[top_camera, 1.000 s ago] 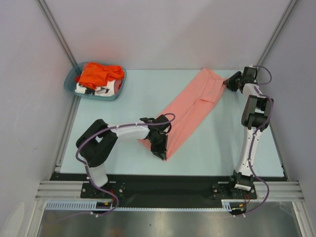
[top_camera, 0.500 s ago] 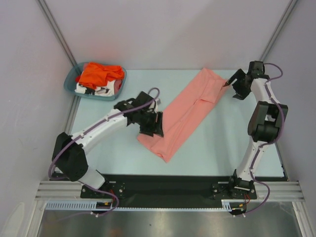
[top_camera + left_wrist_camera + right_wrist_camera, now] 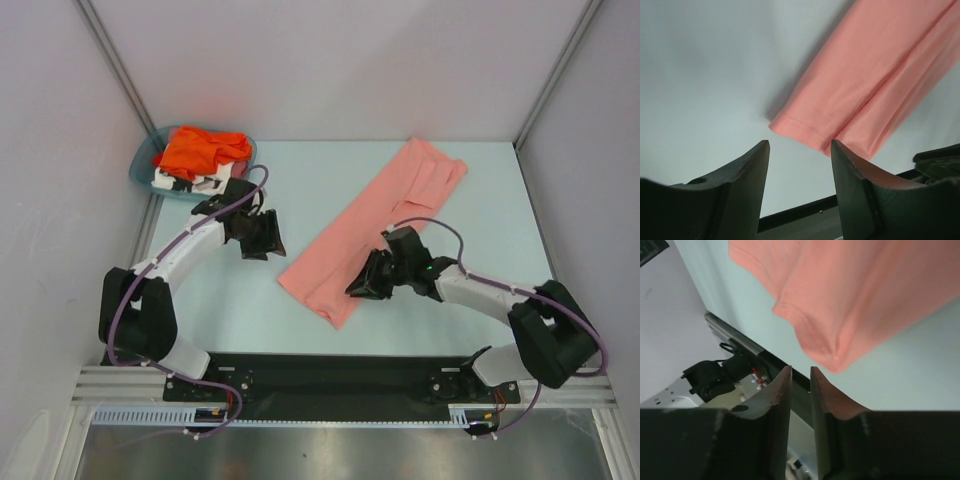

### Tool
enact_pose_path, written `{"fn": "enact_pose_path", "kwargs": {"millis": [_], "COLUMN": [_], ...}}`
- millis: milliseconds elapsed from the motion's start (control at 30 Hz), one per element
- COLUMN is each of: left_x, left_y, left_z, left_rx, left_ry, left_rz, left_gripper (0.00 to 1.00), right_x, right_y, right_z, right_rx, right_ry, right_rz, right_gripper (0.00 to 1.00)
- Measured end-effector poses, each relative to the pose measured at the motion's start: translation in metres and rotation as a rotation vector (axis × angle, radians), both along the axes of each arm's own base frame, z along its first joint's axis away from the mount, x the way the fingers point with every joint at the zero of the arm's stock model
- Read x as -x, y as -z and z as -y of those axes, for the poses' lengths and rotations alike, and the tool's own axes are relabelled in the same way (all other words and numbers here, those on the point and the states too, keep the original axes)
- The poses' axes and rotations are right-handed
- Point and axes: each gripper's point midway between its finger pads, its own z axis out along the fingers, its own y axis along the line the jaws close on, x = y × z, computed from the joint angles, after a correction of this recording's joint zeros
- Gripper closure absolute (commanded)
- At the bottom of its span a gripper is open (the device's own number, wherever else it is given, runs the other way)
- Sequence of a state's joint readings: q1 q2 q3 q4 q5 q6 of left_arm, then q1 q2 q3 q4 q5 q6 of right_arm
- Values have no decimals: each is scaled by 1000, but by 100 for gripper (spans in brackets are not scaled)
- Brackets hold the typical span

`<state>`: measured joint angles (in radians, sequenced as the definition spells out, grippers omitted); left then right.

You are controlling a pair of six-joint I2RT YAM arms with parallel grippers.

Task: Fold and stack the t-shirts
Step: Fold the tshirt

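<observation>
On the table, the salmon-pink shirt lay as a long diagonal strip. The far-left basket held the orange shirt and white shirt. The left gripper hovered beside the strip, fingers wide and empty. The right gripper was over the strip's near end, fingers narrow and empty.

I see the salmon-pink t-shirt folded into a long narrow strip, lying flat and diagonal on the table, from near centre to far right. The orange t-shirt sits crumpled on the white black-printed t-shirt in the basket, far left.
</observation>
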<state>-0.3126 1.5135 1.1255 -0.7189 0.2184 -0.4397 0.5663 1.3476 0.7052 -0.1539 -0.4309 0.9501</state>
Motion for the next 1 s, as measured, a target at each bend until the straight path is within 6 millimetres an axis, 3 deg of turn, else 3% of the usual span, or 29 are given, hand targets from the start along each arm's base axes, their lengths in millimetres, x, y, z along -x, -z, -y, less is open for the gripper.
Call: {"fn": "enact_pose_path", "kwargs": {"millis": [67, 167, 300, 533, 733, 900, 1000], "left_x": [-2, -3, -6, -6, -9, -10, -10], "left_y": [3, 5, 5, 7, 14, 27, 35], "left_z": [-5, -10, -9, -5, -5, -6, -7], "left_rx": [0, 5, 22, 44, 43, 36, 30], "left_ry": [-19, -35, -37, -26, -19, -23, -23], "left_rz": [-3, -7, -5, -16, -23, -56, -78], "left_gripper": [43, 42, 42, 41, 41, 37, 34], "right_x": [13, 12, 6, -1, 29, 58, 72], "right_y": [13, 22, 24, 42, 64, 82, 83], "right_z": [-23, -52, -78, -95, -95, -83, -79], "right_rx": [-21, -44, -85, -153, -174, -165, -197], "right_ry": [-42, -80, -108, -108, -146, -159, -161], "right_rz": [-32, -33, -3, -17, -74, -120, -133], "right_gripper": [90, 100, 100, 100, 100, 100, 100]}}
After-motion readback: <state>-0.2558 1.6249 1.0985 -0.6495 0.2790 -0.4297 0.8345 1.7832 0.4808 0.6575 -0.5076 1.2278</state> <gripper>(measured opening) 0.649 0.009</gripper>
